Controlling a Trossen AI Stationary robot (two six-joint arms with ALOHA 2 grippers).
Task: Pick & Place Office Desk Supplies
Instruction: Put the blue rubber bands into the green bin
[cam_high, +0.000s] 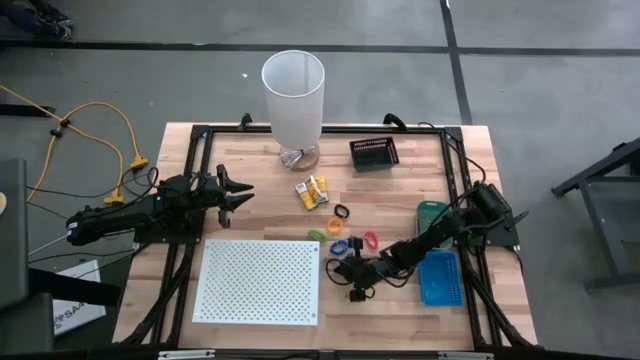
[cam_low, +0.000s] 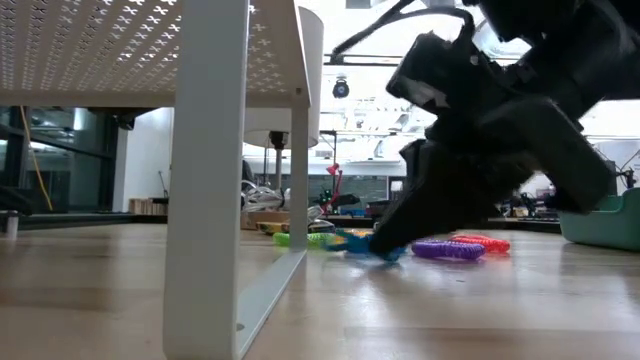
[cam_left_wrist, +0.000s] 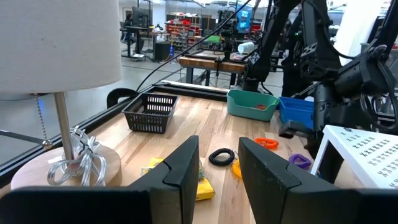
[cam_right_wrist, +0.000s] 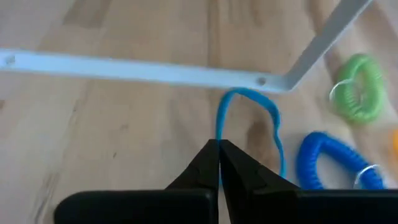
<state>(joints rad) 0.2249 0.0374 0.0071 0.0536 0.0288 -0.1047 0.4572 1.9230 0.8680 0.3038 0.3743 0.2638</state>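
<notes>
The right gripper (cam_right_wrist: 218, 149) has its fingers pinched closed on a thin blue rubber band (cam_right_wrist: 249, 118) beside the white perforated board (cam_high: 260, 280); lifting could snag the band there. The left gripper (cam_high: 240, 190) waits half-open.

The right arm reaches in from the worktop's right edge, stretched low toward its near middle, elbow bent. Its end effector (cam_high: 340, 268) sits down at the surface, fingers (cam_right_wrist: 211, 163) pressed together on a thin blue band (cam_right_wrist: 249, 118). The left arm lies along the left side, raised off the surface and pointing toward the centre. Its end effector (cam_high: 243, 193) hangs in the air, fingers (cam_left_wrist: 186, 163) partly apart with nothing between them.
</notes>
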